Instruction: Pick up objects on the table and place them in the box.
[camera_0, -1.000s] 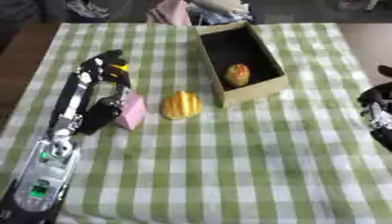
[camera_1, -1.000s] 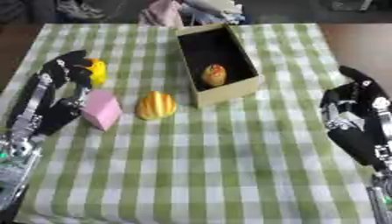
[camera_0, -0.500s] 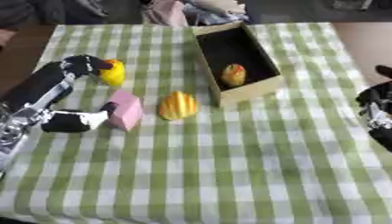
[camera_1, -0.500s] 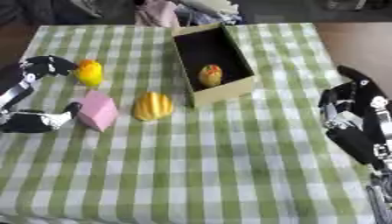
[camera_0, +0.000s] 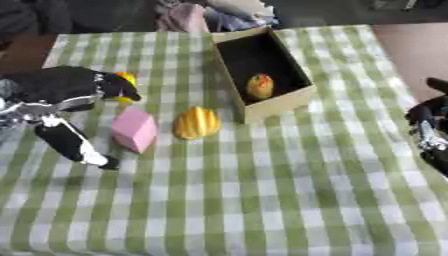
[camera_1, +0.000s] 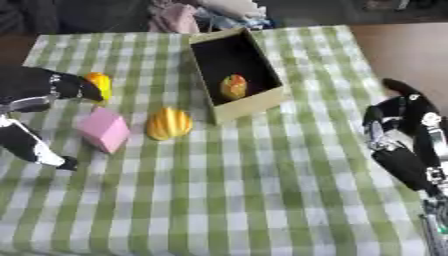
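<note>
An open cardboard box (camera_0: 302, 94) stands at the back centre with a yellow-red fruit (camera_0: 260, 86) inside. In front of it lie a ribbed yellow-orange croissant (camera_0: 197, 122) and a pink block (camera_0: 134, 129). A small yellow-orange thing (camera_1: 98, 84) lies further left, partly hidden by my left hand. My left hand (camera_0: 66, 84) is open: its fingers reach over to the small yellow thing, and its thumb (camera_0: 74, 142) points down just left of the pink block. My right hand (camera_1: 401, 125) hovers open at the right edge, fingers up, holding nothing.
The green-and-white checked cloth (camera_0: 262, 190) covers the table. Bundled clothing (camera_0: 219, 12) lies beyond the far edge. A brown surface (camera_1: 402, 45) shows to the right of the cloth.
My left hand has turned. The hand now lies sideways, fingers at the small yellow thing and thumb beside the pink block. The right hand has stayed put.
</note>
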